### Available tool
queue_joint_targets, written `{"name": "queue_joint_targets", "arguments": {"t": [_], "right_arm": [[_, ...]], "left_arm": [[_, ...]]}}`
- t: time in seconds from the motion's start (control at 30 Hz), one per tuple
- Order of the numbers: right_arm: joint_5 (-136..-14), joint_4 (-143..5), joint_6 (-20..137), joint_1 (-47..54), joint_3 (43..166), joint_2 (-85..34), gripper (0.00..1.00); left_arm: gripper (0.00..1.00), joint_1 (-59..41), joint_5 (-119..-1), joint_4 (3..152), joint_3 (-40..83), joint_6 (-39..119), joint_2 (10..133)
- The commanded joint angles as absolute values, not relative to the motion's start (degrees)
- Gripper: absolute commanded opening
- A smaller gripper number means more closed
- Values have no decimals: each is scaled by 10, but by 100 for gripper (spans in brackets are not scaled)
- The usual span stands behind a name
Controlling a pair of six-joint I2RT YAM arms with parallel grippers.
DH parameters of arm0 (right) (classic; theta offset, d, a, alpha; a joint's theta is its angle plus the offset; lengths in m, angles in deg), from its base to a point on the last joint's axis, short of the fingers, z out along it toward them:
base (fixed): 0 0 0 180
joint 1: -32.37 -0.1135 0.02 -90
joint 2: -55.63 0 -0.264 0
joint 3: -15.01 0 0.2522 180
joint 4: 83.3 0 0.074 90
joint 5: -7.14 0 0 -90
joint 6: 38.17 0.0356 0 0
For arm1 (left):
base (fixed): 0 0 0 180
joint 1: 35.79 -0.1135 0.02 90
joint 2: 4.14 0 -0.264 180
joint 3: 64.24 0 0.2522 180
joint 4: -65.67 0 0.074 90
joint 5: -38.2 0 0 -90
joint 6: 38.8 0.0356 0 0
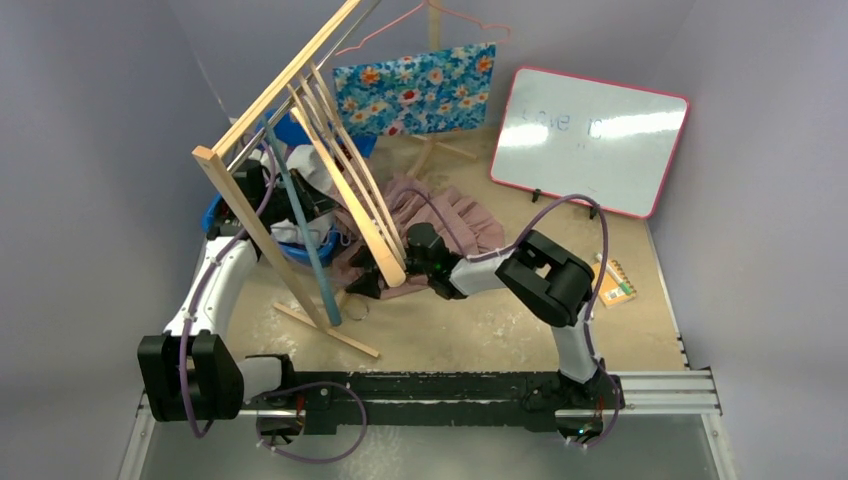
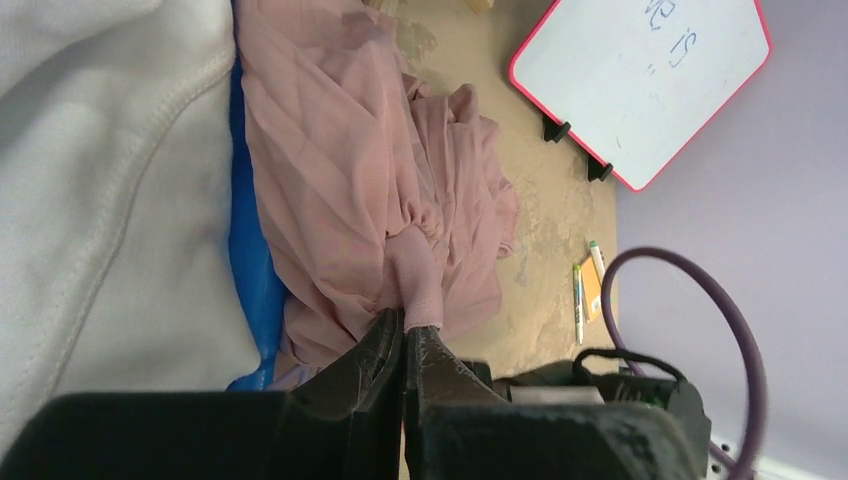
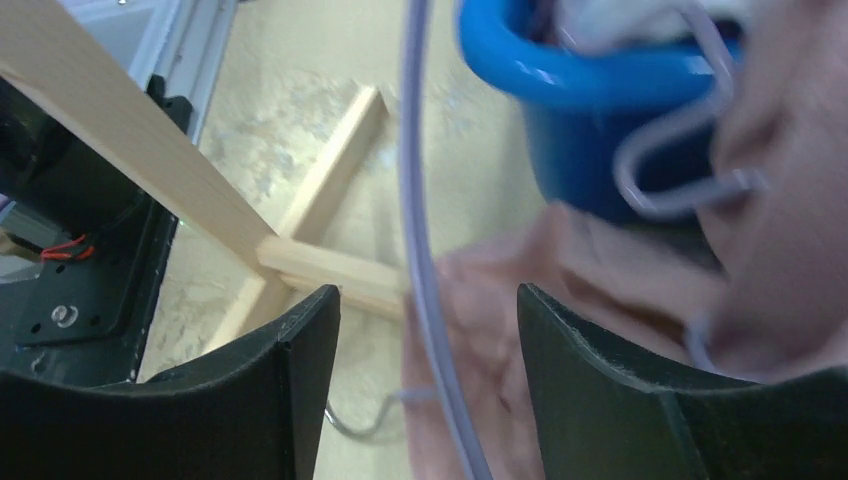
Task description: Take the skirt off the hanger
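Mid-tabletop, a crumpled pink skirt, spread toward the far edge. Across its left part, a tilted wooden drying rack, slanting in from the left edge. Beneath the rack, near the left edge, a blue basin with pale laundry. At the skirt's near hem, the right gripper, low against the cloth. Along the far edge, a floral cloth on a pink hanger. In the far right corner, a propped whiteboard. Near the right edge, a small orange pack.

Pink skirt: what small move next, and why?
Probably close the right jaws on the hanger wire: they stand open astride it, while the left jaws pinch the pink skirt, so holding the hanger should let the left pull fabric free.
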State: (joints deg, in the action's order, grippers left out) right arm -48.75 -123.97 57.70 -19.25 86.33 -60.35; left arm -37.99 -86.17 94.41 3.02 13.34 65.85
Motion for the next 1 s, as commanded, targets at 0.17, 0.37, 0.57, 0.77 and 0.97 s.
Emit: {"name": "queue_joint_targets", "arguments": {"t": [0.17,0.37,0.57,0.77,0.97], "right_arm": [[-560,-1258,459,-233,979,-653,57],[-571,-1243,446,-243,1019,-692,58],[-582,-1259,545,-244,1004,-676,20],[-568,-1115,593,-241,1004,-596,0],[-519,-1112,666,-213,927,-520,0]], "left_arm": [[0,-385,-880,922,38,120,629],[0,-385,-879,940,53,118,627],[0,-385,-841,972,81,135,594],[0,-386,-781,979,93,144,557],[0,-386,-777,992,125,162,583]]}}
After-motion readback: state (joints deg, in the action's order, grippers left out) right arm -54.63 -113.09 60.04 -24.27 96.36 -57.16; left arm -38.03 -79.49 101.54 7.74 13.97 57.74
